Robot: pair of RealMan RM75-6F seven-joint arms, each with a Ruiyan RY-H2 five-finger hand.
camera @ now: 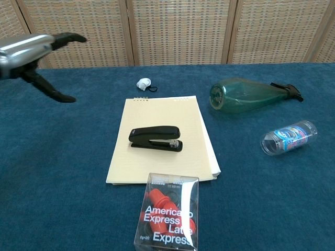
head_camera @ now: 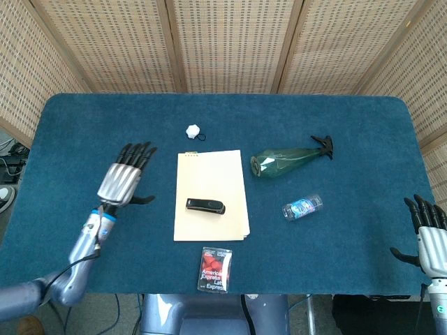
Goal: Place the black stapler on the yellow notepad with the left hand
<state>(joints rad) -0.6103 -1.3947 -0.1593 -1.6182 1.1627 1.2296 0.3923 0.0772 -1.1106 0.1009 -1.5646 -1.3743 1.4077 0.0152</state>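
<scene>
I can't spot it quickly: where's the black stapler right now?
In the head view, the black stapler lies on the yellow notepad, mid-table, just beyond the red box.

The head view looked steeply down from above the near edge, taking in the whole blue table (head_camera: 328, 125) up to the wicker screens. The chest view sat low and close, facing across it. Both shared the yellow notepad (head_camera: 209, 178) (camera: 157, 123).

Left hand (head_camera: 123, 183): I'm holding it raised, empty, fingers (head_camera: 137, 153) spreading forward, thumb jutting sideways.
Right hand (head_camera: 427, 234): I'm keeping it raised at the right edge, fingers apart, holding nothing.
</scene>
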